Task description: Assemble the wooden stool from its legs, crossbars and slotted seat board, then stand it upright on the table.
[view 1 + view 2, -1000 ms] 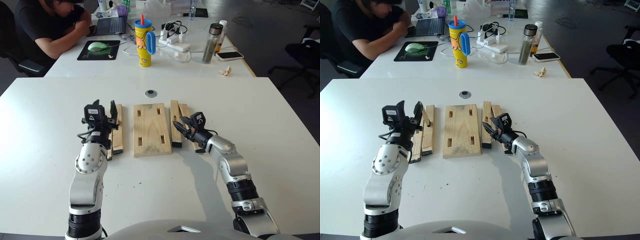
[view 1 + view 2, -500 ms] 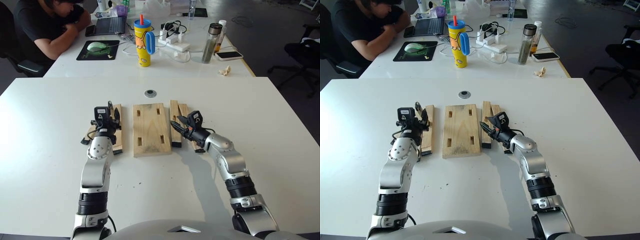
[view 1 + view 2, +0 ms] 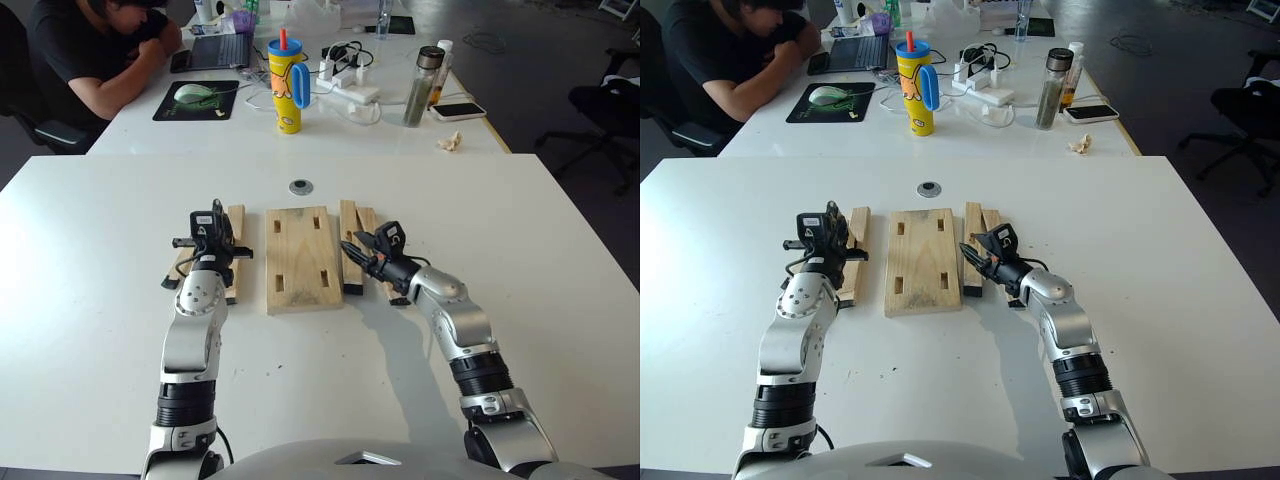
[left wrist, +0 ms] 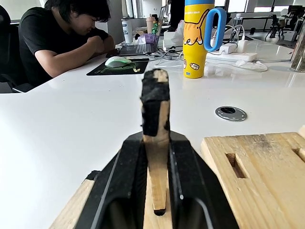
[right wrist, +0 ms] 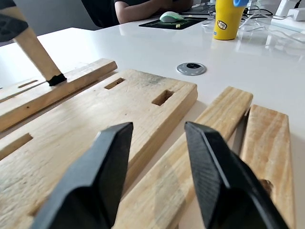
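Note:
The slotted seat board [image 3: 303,258] lies flat mid-table. Left of it lie wooden legs and crossbars [image 3: 236,220]. My left gripper [image 3: 220,242] sits over them, shut on a thin wooden crossbar [image 4: 155,105] with a black end, which stands tilted up between the fingers [image 4: 128,162]. Right of the board lie two more wooden legs [image 3: 349,222] side by side. My right gripper [image 3: 353,253] hovers low over the inner one, open, its two black fingers [image 5: 97,176] spread with nothing between them. The lifted crossbar [image 5: 29,40] rises off the left pieces.
A round metal grommet [image 3: 301,187] sits in the table behind the board. A second table beyond holds a yellow cup [image 3: 286,85], a bottle [image 3: 425,85], a phone [image 3: 458,110] and a power strip [image 3: 352,85]; a person sits there.
My left arm stretched forward and came down onto the left wooden pieces; its fingers went from open to shut on a crossbar. The right arm barely moved.

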`<action>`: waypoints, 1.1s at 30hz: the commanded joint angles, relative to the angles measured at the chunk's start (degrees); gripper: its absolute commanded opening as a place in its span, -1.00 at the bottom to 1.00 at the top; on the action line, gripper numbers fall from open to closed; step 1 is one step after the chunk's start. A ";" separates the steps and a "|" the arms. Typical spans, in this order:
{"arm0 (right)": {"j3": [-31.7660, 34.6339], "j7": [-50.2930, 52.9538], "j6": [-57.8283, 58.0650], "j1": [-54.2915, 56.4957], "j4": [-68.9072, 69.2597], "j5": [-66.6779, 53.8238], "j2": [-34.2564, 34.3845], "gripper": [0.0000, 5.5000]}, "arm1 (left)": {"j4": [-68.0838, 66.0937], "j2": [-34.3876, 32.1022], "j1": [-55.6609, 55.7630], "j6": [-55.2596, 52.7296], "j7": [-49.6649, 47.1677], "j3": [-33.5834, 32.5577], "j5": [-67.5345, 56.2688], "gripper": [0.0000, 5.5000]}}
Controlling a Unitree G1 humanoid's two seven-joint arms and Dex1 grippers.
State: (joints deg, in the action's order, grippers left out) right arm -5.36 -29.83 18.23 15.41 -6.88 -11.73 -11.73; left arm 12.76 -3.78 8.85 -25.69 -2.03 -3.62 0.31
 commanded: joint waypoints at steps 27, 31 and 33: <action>29.49 -17.17 45.77 18.36 -9.46 -56.02 -5.16 0.62 | 5.80 -9.38 23.81 -31.20 19.35 -16.29 -65.32 -0.84; 29.52 -17.65 46.23 18.74 -8.66 -57.15 -5.25 0.62 | 5.55 -9.14 23.22 -32.03 17.86 -15.73 -69.86 -0.84; 29.87 -18.24 46.69 18.77 -8.02 -58.50 -5.26 0.62 | 5.10 -9.24 23.08 -32.10 17.18 -15.39 -71.13 -0.84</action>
State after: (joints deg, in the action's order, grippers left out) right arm 23.87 -47.32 64.20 33.03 -16.19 -68.20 -16.54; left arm 18.36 -12.67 32.36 -57.30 16.13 -19.49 -68.89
